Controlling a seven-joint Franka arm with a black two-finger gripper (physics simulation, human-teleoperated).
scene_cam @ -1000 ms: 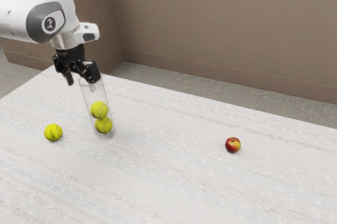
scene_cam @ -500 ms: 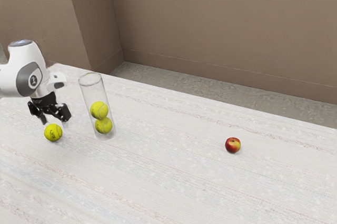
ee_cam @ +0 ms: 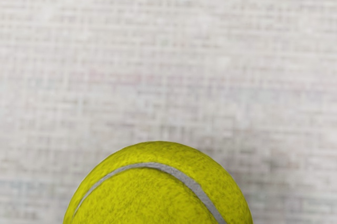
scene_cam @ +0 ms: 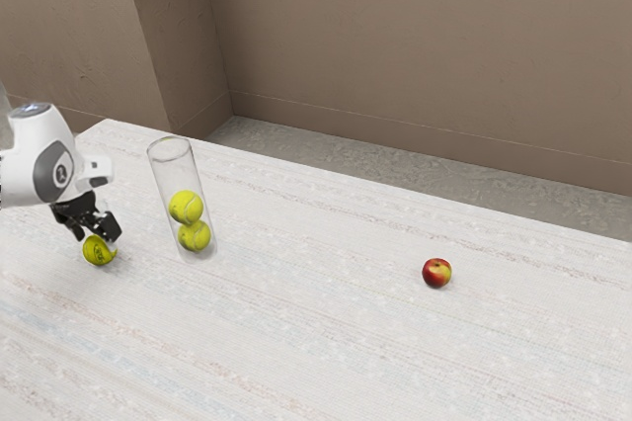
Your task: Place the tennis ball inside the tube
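Note:
My gripper (scene_cam: 97,239) is low over the table at the exterior view's left, open around a yellow-green tennis ball (scene_cam: 99,251), not yet gripping it. The ball is at table height. In the wrist view the same tennis ball (ee_cam: 158,187) lies just under my hand, its grey seam curving over the top. To the exterior view's right of the gripper stands the clear tube (scene_cam: 172,152), its mouth facing up. Inside, a lower tennis ball (scene_cam: 195,236) rests at the bottom with an upper tennis ball (scene_cam: 185,207) on it.
A red and yellow apple (scene_cam: 436,273) lies on the pale, streaked table (scene_cam: 316,342), well off toward the exterior view's right. Behind the table's far edge are a strip of floor and a brown wall.
My hand has come away from above the tube toward the exterior view's left and down to the loose ball. There it has turned slightly and the fingers have come down around the ball, still open.

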